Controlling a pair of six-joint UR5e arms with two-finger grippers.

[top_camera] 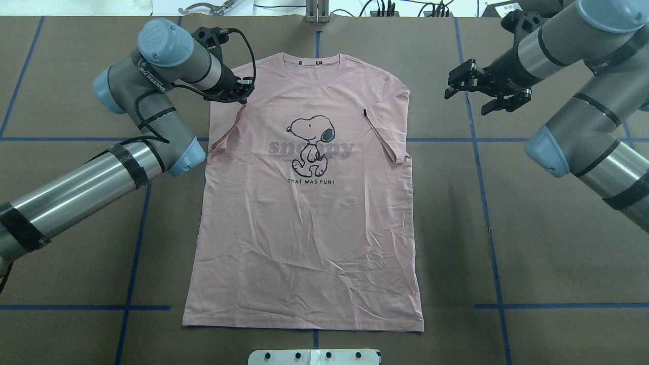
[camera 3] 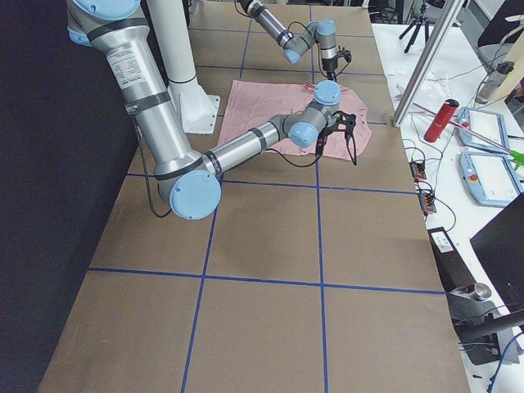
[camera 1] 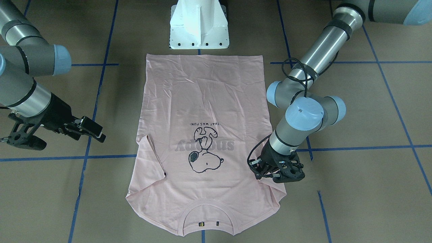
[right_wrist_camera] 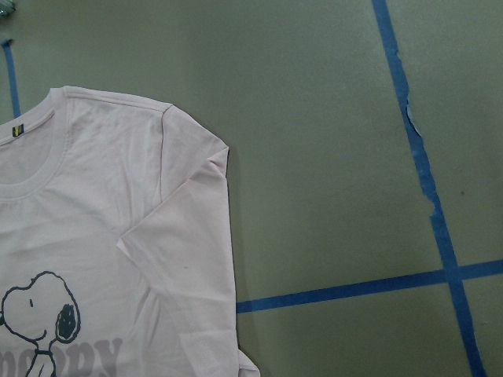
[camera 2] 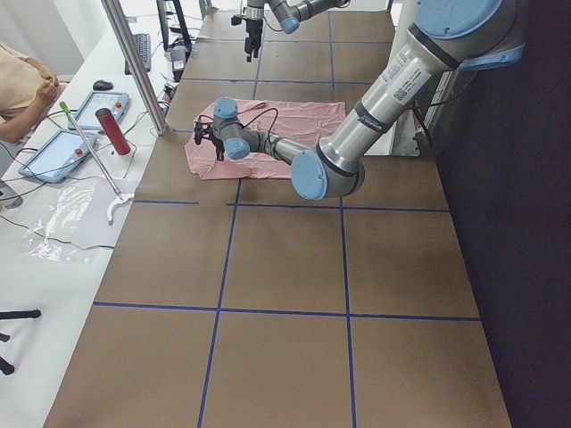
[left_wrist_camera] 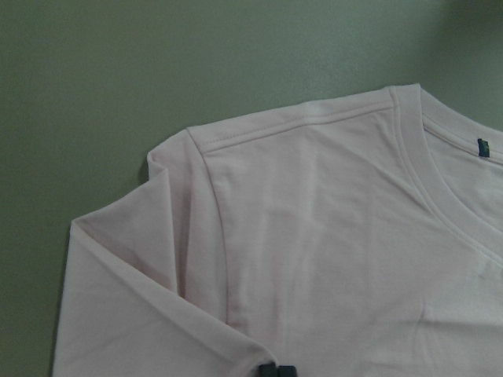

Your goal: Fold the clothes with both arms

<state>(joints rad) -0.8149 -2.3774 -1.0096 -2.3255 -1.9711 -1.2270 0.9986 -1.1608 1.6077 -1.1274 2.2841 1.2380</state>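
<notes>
Two claws want matching holds: the right claw, spread wide beside the shirt, should take its sleeve end as squarely as the left claw, tips together there.

The T-shirt lies flat mid-table, collar toward the far edge and hem toward the base at the near edge. Both sleeves are folded in over its front. The left gripper is over the shirt's left sleeve end, perhaps touching it. The right gripper is beside the right shoulder, off the shirt.
</notes>
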